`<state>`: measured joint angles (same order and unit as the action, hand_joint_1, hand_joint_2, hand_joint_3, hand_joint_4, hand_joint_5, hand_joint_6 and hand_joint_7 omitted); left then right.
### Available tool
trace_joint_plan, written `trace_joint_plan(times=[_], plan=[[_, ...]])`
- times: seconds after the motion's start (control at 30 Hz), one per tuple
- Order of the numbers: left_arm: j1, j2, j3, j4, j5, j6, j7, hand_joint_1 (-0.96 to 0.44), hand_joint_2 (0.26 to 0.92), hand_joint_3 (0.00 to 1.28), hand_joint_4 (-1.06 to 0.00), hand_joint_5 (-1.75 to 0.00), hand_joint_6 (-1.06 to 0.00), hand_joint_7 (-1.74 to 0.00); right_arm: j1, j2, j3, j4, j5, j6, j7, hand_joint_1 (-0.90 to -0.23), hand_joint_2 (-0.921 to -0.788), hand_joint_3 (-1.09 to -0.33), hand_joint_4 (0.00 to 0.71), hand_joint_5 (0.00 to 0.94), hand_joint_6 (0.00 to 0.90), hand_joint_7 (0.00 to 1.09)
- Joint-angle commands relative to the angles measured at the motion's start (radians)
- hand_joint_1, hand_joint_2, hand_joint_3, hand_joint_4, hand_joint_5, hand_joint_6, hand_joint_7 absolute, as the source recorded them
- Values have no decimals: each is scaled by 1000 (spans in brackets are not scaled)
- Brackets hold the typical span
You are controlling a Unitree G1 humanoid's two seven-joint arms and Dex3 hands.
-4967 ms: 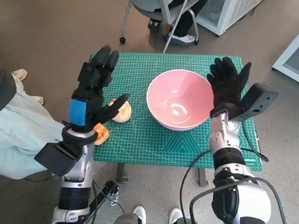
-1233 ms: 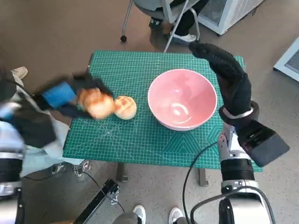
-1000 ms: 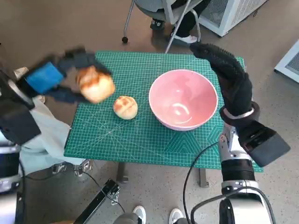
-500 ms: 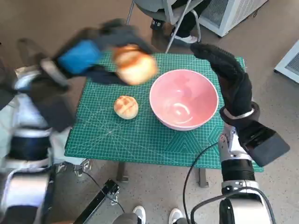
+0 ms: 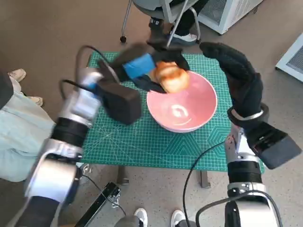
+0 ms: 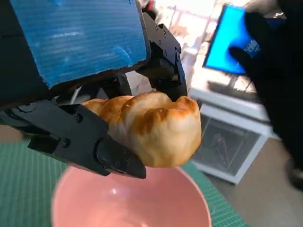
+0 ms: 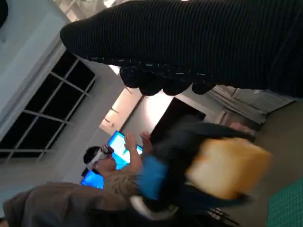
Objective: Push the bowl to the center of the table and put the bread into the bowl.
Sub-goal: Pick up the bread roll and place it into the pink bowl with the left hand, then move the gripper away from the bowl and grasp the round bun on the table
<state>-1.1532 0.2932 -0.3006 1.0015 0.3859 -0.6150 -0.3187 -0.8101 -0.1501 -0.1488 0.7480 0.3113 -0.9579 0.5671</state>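
My left hand (image 5: 144, 66) grips a golden-brown bread roll (image 5: 171, 77) and holds it in the air over the far left rim of the pink bowl (image 5: 182, 111). In the left wrist view the bread roll (image 6: 151, 127) sits between the black fingers (image 6: 85, 142), with the pink bowl (image 6: 128, 203) below it. My right hand (image 5: 239, 78) in its black glove stands raised beside the bowl's right rim, fingers curved, holding nothing. The right wrist view shows the blurred bread roll (image 7: 227, 165) and the left hand (image 7: 151, 177) beyond the glove (image 7: 189, 47). My left arm hides the second roll.
The green cutting mat (image 5: 137, 137) covers the small table. A chair (image 5: 158, 14) with a seated person's feet stands past the far edge. A person's pale-trousered leg (image 5: 19, 127) is at the left. White cabinets (image 5: 222, 12) stand at the back right.
My left hand has carried the bread roll rightward, from above the mat's far left to over the bowl's rim. The right hand stays raised by the bowl.
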Motion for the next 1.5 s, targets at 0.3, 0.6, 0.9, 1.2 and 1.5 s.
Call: trace_joint_plan(times=[0.3,0.6,0.9,1.2,1.5], plan=[[-45,-66,-58,131,43,141,-114,-143,851,173,-182,-517,-126,-844,44,-18,-17,-17,16,8,13,-643,-921,-739,333,7,29,847],[-2,-19,-45,44,38,140,-154,-156,858,52,-117,-118,-68,-638,54,-15,-26,-33,17,4,6,-645,-921,-727,330,5,26,836],[85,97,2,-144,-1,88,-173,-145,877,16,-108,-18,-122,-426,53,-4,-33,-23,18,3,3,-654,-921,-723,327,3,27,833],[137,214,55,-247,-29,119,-210,-100,884,1,-132,-3,-273,-140,51,3,-36,-16,22,2,7,-663,-921,-722,327,2,30,829],[197,281,82,-351,-29,228,-251,-34,883,0,-169,-7,-330,-62,43,9,-35,-3,32,4,19,-662,-921,-722,327,2,31,827]])
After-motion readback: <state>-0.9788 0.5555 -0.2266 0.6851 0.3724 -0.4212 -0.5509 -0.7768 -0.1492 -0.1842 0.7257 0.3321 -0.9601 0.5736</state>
